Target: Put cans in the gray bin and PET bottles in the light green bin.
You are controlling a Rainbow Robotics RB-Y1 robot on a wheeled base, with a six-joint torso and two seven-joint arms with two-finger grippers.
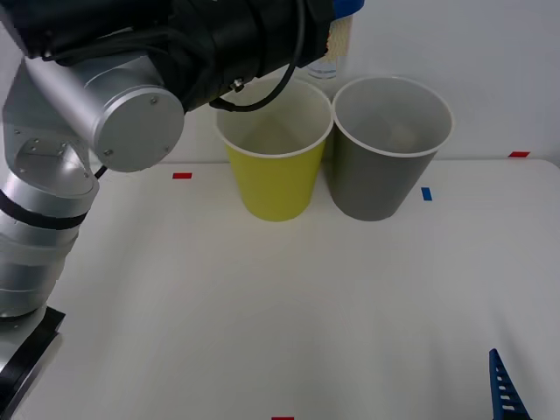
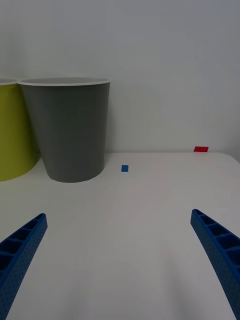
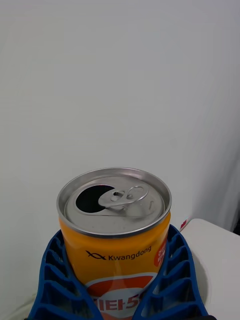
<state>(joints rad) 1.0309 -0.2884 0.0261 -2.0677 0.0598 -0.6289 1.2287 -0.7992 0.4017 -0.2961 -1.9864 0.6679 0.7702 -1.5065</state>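
Holding: left gripper (image 3: 120,300) has its blue ribbed jaws clamped round the can (image 3: 115,235), one finger on each flank of the orange body, the can upright.
Left arm: in the front view it fills the upper left of the frame and reaches across the top, over the rims of both bins; something pale and blue-topped peeks out at its far end, too hidden to name.
Can in the jaws: seated low between the fingers, silver top and pull-tab standing clear above them; the mouth is already open.
Handling: I'd judge it light and probably empty, thin-walled, smooth and a bit slippery, so easy to dent if squeezed hard. The mid-body hold it has now looks the sensible place.
Light green bin (image 1: 275,171): centre of the front view, standing on the bench (image 1: 280,315), whitish inside.
Gray bin (image 1: 385,162): just right of the green one, the two nearly touching at the rims. This is where the can belongs.
Markers: a red tape mark (image 1: 182,175) left of the bins, a blue tape mark (image 1: 426,193) right of the gray one.
Right gripper (image 2: 120,260): parked low over the bench, jaws spread wide and holding nothing; its blue tip shows in the lower right corner of the front view.
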